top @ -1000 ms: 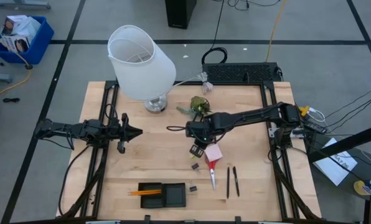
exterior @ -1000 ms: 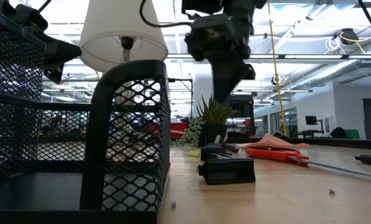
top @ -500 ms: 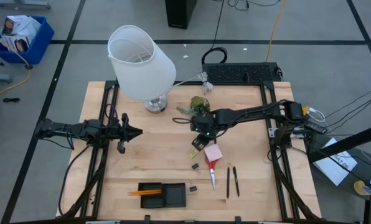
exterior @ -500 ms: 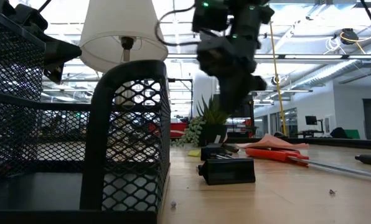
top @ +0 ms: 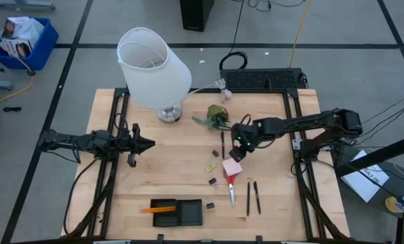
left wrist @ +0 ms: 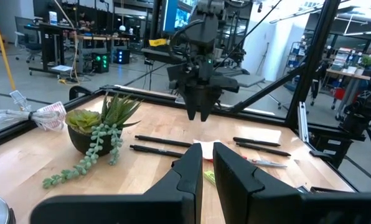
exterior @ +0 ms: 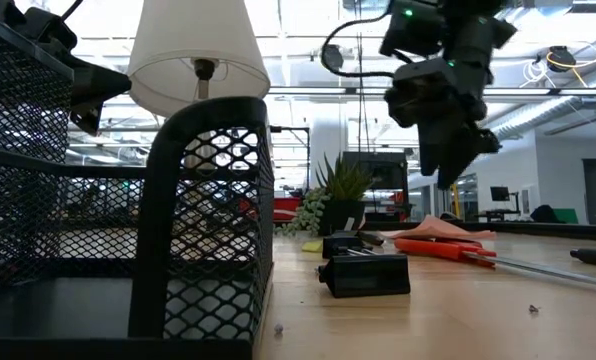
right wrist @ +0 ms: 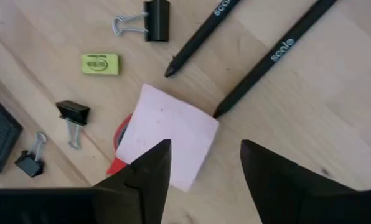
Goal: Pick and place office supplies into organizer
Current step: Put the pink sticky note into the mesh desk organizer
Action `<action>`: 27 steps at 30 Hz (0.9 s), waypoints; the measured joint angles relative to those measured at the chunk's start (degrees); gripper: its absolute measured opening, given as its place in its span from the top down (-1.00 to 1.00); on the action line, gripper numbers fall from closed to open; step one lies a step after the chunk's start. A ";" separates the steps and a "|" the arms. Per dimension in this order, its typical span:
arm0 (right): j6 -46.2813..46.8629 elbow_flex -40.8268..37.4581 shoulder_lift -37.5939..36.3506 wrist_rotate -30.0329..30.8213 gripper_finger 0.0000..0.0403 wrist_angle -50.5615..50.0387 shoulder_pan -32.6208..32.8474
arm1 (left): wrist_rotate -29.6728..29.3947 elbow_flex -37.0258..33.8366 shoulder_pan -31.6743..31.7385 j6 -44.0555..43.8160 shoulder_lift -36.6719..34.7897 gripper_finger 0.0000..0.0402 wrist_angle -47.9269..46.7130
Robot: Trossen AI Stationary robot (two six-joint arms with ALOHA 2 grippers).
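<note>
My right gripper (top: 238, 152) (right wrist: 204, 177) hangs open above the table, just on the far side of the pink sticky-note pad (right wrist: 170, 137) (top: 232, 167), and touches nothing. The pad lies partly on the red handles of the scissors (top: 230, 188). Two black pens (right wrist: 260, 62) lie beside the pad, and two more (top: 253, 198) lie nearer the front edge. Black clips (right wrist: 70, 118) and a yellow-green piece (right wrist: 100, 64) lie loose on the wood. The black organizer (top: 178, 212) at the front edge holds orange pencils (top: 151, 210). My left gripper (top: 150, 143) waits shut at the left, pointing level.
A white lamp (top: 153, 68) stands at the far left of the table. A small green plant (top: 217, 115) sits just beyond my right gripper. A black keyboard-like box (top: 263, 79) lies at the far edge. Bare wood (top: 168, 173) lies between the two grippers.
My right gripper has swung toward the table's right edge and slightly toward the far edge, staying above the table. The move uncovered a pen and the yellow-green piece. Nothing on the table has shifted.
</note>
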 joint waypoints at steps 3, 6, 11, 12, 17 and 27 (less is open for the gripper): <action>2.80 -5.74 -2.08 -2.22 0.06 6.69 0.00 | -0.04 0.00 0.00 0.00 -0.02 0.79 0.02; 4.02 -9.98 -2.94 -4.50 0.08 11.89 0.01 | -0.06 0.00 0.00 0.00 -0.02 0.79 0.00; 3.79 -14.46 -4.10 -4.46 0.10 13.55 0.00 | -0.11 0.00 0.00 0.00 0.00 0.79 0.00; 3.77 -15.17 -4.09 -4.46 0.10 14.92 0.00 | -0.11 0.00 0.00 0.00 0.00 0.79 0.02; 4.36 -19.38 -4.38 -4.59 0.10 21.82 0.00 | -0.13 0.00 0.00 0.00 -0.01 0.79 0.02; 5.35 -21.52 -4.39 -4.95 0.14 31.50 -0.04 | -0.17 0.01 0.00 0.00 -0.02 0.79 0.06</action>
